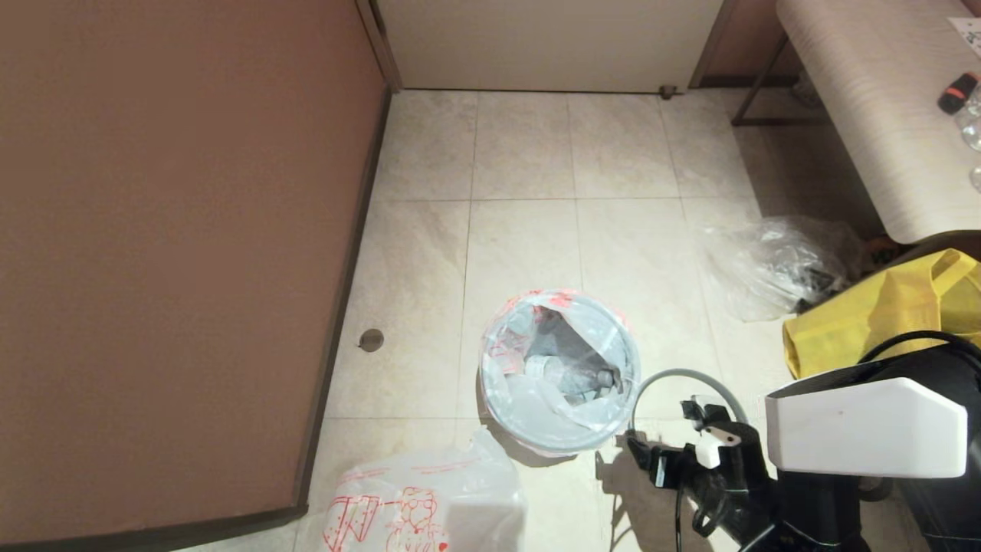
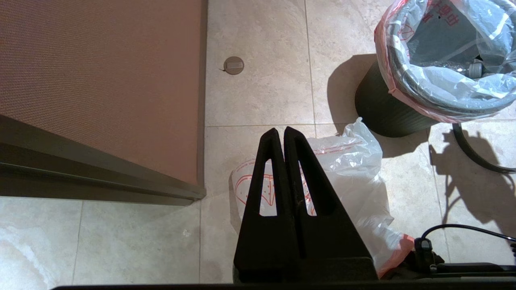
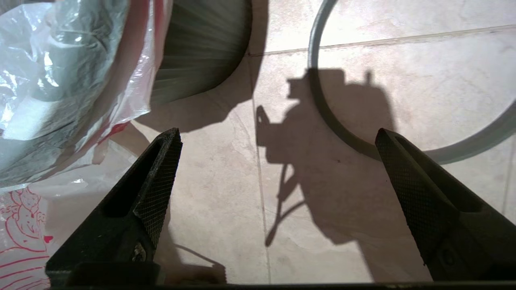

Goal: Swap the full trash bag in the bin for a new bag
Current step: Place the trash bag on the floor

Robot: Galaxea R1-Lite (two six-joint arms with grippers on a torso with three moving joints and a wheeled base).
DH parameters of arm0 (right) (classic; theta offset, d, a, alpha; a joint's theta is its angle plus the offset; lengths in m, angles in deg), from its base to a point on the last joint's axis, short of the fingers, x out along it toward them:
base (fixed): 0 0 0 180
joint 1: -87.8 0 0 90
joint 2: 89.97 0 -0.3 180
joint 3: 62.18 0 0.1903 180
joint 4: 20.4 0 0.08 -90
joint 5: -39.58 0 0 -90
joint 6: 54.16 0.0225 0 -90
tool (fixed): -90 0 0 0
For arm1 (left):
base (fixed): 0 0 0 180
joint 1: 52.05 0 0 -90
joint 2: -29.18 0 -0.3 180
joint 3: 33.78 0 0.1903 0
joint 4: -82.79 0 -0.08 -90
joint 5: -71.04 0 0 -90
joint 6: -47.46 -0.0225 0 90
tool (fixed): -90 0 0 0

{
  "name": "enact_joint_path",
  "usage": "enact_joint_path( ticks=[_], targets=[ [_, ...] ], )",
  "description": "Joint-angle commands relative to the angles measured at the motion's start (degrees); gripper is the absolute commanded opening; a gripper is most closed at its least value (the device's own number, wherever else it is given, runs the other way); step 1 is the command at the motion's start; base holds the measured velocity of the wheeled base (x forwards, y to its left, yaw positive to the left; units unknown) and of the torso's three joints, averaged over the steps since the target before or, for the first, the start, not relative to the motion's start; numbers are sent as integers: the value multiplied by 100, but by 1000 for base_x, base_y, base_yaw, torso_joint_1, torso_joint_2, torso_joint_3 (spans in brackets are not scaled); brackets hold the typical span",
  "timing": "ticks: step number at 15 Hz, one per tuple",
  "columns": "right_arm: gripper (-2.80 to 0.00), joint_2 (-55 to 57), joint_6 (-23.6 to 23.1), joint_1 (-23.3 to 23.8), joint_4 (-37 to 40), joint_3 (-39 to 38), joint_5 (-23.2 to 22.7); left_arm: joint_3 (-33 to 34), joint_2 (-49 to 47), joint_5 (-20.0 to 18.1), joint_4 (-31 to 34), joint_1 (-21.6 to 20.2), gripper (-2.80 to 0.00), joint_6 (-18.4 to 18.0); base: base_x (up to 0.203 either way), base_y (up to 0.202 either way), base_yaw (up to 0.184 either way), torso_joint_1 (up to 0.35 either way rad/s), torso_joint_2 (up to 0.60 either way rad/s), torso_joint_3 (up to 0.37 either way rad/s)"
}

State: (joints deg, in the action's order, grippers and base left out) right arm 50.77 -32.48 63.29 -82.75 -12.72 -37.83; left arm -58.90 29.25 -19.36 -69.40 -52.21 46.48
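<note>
The bin point(image 1: 536, 441), a small round black wastebasket, stood upright on the floor. The full trash bag point(image 1: 510, 383) lined it, milky-white with orange-red edging folded over the rim, what looked like a bottle inside. The grey hoop point(image 1: 693, 377) lay beside it. The new bag point(image 1: 429, 502), red-printed, lay crumpled nearby.

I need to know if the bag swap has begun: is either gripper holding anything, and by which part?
Nothing is held. The right gripper hangs open over the grey hoop beside the bin; the left gripper is shut on nothing above the new bag.
</note>
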Motion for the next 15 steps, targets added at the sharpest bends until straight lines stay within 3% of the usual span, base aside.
enact_joint_path(
  ticks=[1, 9, 12, 14, 15],
  targets=[
    [0, -199, 11, 106, -63, -189, 8, 0, -7, 5, 5, -2, -280, 1, 0, 0, 0, 0, 0, 0],
    [0, -767, -93, 258, -68, -1169, 110, 0, -7, 0, 5, -2, -280, 1, 0, 0, 0, 0, 0, 0],
    [0, -2058, -458, 221, -32, -1764, 394, 0, -7, 5, 5, -2, -280, 1, 0, 0, 0, 0, 0, 0],
    [0, -2781, -992, 197, 99, -2119, 552, 0, -7, 5, 5, -2, -280, 1, 0, 0, 0, 0, 0, 0],
    [-280, -2943, -1319, 176, 159, -2236, 668, 0, -7, 5, 5, -2, -280, 1, 0, 0, 0, 0, 0, 0]
  ],
)
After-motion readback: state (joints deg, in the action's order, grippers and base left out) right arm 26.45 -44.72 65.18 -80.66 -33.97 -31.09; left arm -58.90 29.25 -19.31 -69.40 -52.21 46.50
